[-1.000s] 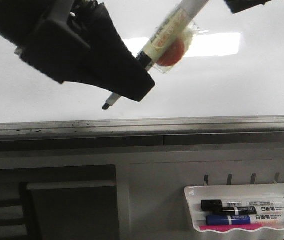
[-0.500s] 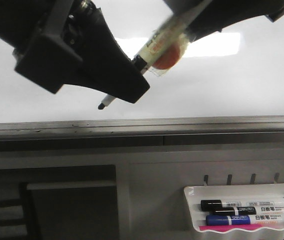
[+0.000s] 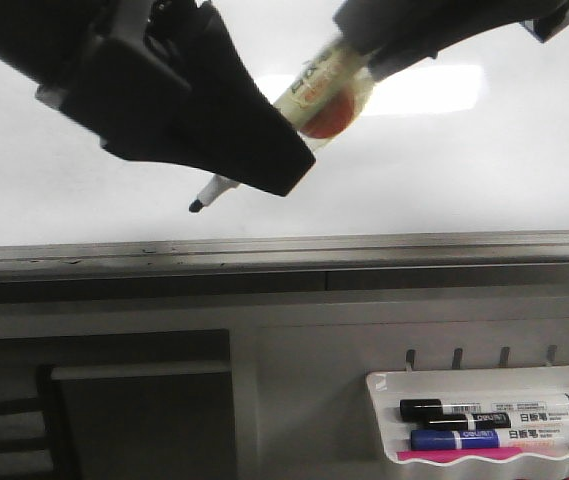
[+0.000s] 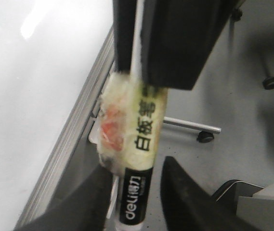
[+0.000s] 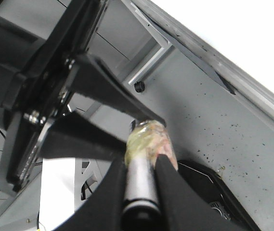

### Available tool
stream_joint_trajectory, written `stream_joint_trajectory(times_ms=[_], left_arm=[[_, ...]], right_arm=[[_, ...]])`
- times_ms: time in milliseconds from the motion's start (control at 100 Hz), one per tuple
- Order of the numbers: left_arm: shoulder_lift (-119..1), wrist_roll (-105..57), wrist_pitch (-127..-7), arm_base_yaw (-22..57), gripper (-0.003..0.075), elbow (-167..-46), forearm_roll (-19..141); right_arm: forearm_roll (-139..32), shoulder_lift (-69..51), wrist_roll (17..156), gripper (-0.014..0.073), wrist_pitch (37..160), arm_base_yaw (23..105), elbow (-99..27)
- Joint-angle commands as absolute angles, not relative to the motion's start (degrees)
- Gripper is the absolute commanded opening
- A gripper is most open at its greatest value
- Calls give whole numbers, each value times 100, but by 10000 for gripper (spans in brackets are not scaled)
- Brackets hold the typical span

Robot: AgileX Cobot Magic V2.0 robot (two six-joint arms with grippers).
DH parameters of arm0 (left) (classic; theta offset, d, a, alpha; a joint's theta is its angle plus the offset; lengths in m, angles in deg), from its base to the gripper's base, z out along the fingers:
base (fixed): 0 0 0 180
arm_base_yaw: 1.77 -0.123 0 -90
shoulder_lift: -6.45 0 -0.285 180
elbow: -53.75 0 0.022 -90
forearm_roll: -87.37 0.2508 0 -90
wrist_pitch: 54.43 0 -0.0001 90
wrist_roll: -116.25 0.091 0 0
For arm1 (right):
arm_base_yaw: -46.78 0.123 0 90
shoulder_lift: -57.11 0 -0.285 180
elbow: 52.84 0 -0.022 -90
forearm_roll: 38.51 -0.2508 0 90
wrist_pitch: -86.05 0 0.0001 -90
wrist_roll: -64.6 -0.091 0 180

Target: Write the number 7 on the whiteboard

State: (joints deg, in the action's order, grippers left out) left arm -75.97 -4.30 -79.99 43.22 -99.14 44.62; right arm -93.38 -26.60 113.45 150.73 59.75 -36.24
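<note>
The whiteboard point(image 3: 464, 170) lies glossy and white with a grey edge strip; no number 7 shows on it. A white marker point(image 3: 316, 85) with an orange lump taped to it point(image 3: 332, 112) slants over the board, its uncapped dark tip point(image 3: 196, 207) low and close to the edge strip. My left gripper point(image 3: 282, 165) surrounds the marker's black lower end; in the left wrist view point(image 4: 137, 166) its jaws stand a little apart from the marker point(image 4: 141, 144). My right gripper point(image 3: 364, 45) is shut on the upper barrel, and its wrist view point(image 5: 141, 163) shows the marker point(image 5: 139, 185) clamped.
A white marker tray point(image 3: 389, 385) hangs at the lower right on the grey panel, holding two black point(image 3: 494, 410), a blue point(image 3: 494, 437) and a pink marker point(image 3: 464, 455). The board's grey edge strip point(image 3: 264, 250) runs across below the marker tip.
My right gripper has come in from the upper right and closed on the marker's upper barrel. The marker tip has shifted slightly left. The left gripper has shifted a little.
</note>
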Motion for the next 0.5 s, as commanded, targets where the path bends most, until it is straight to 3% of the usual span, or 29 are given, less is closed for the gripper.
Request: stream_joint_trajectory(times_ms=[0, 70, 180, 490], left_arm=[[-7338, -467, -7744, 4173, 464, -10097, 3964], [-7217, -467, -7744, 3942, 525, -10097, 3675], [-6920, -467, -7744, 3451, 522, -10097, 3206], [-6065, -467, -7759, 1543, 440, -9845, 1919]], right_arm=[[-9622, -2508, 11460, -59, 15022, 5975, -3813], [-9566, -2409, 11460, -59, 14855, 5975, -3791], [-9565, -2110, 11460, -59, 14299, 5975, -3616], [-9577, -386, 11536, -59, 11894, 5975, -2115]])
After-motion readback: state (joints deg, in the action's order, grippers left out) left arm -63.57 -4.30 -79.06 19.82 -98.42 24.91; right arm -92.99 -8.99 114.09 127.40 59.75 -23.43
